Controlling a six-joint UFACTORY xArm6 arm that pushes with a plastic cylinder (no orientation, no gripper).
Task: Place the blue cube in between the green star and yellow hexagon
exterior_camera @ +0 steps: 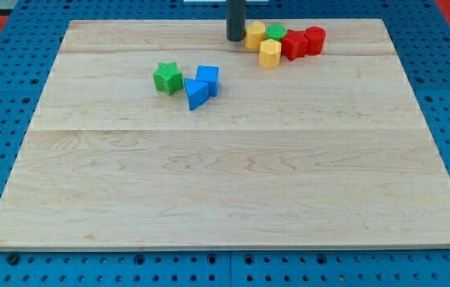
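Blue cube (208, 78) sits left of the worktop (225, 183) centre, touching a blue triangle (195, 94).
Green star (167, 77) is just left; our tip (234, 37) touches a yellow block (254, 35) by the hexagon (269, 54). We see one pincer.

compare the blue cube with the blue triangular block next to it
The blue cube is square-faced; the blue triangular block is a wedge that narrows to a point. The cube sits nearer the view's top and right; the triangular block lies nearer the bottom, closer to the green star. Both share the same blue and touch each other.
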